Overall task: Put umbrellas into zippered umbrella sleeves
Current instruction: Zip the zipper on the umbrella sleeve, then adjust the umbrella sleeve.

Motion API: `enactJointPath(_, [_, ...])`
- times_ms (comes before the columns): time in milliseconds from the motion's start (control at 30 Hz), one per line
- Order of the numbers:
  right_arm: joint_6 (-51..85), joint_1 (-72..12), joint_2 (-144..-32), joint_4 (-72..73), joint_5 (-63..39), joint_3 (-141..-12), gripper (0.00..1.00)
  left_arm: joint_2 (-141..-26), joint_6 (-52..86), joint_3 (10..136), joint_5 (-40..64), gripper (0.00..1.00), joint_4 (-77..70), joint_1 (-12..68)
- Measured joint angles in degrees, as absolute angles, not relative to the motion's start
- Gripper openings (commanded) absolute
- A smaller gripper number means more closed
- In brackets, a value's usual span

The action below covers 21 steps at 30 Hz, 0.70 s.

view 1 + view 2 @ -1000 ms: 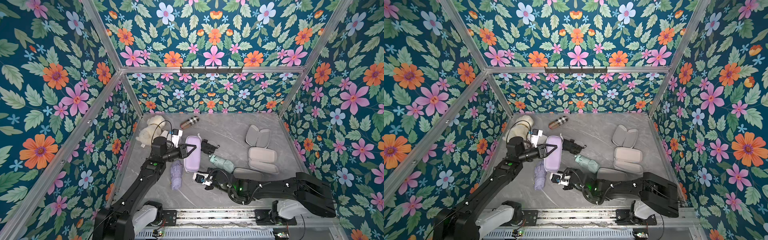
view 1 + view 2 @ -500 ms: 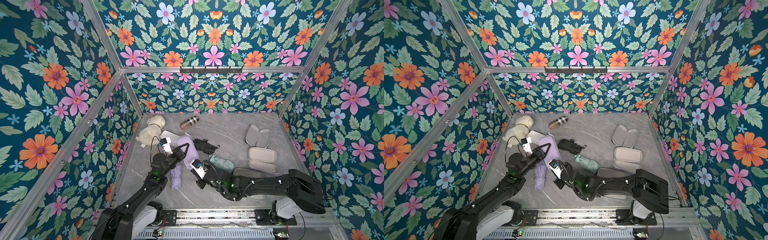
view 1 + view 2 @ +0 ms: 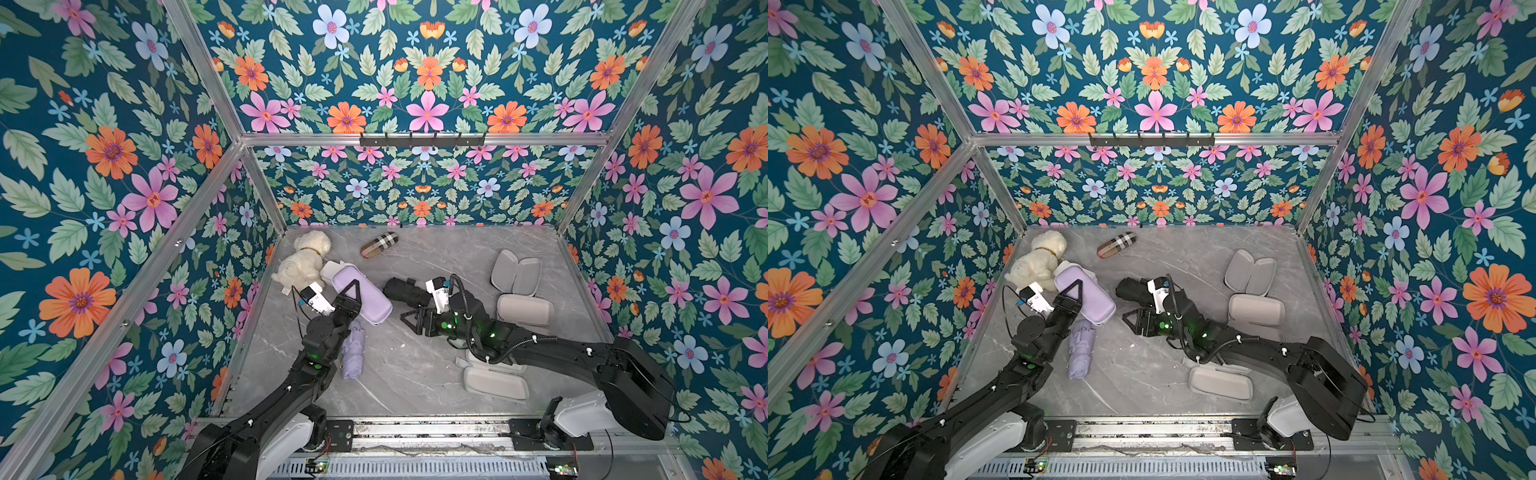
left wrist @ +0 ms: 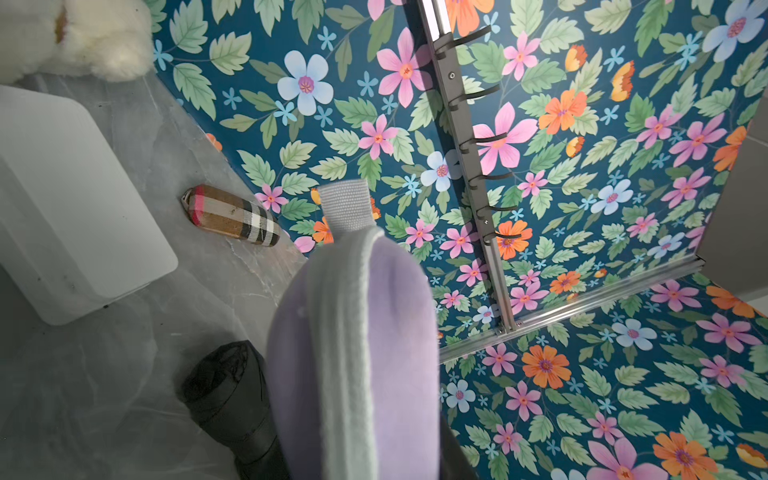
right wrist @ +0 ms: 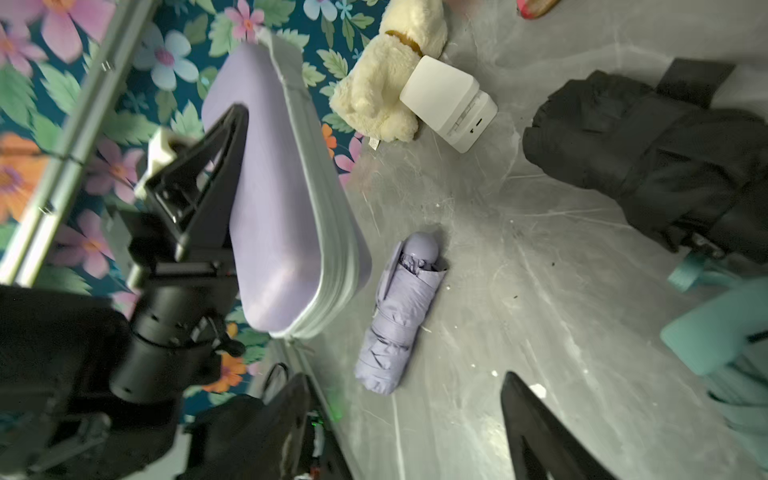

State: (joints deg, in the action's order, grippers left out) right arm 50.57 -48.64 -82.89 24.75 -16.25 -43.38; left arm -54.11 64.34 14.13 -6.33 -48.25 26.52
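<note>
Left gripper [image 3: 352, 296] is clamped on stiff lavender sleeve [image 3: 368, 297] held off table [image 3: 415, 374], right gripper [image 3: 409, 322], jaws apart & empty, near lavender umbrella [image 5: 401, 316] lying on it: prob. light, soft, crinkly, so pinch across mid-body w/o crushing.

We can read no text, label, brand, number or sign in any of these views. The small tag on the plush toy [image 5: 382, 83] at the far left is too small for us to make out. The plaid capsule [image 3: 379, 245] near the far wall shows only its check pattern, with no lettering that we can tell.
</note>
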Motion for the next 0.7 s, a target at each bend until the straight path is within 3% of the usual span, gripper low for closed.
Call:
enactJointPath(167, [58.87, -48.58, -83.50, 34.39, -22.33, -43.22, 0.77, -55.68, 64.29, 15.84, -9.08, 0.18, -51.24, 30.70])
enactJointPath(467, [70.11, -48.95, -91.24, 48.40, -21.45, -42.63, 0.72, -60.77, 64.29, 17.06, -12.53, 0.25, -55.53, 34.83])
enactJointPath(567, [72.05, -49.01, -93.19, 50.98, -19.18, -44.23, 0.63, -61.98, 64.25, 17.28, -12.93, 0.37, -56.31, 35.81])
enactJointPath(700, [72.82, -48.47, -93.80, 51.00, -17.89, -45.30, 0.40, -60.69, 63.88, 16.91, -12.56, 0.73, -56.34, 35.88])
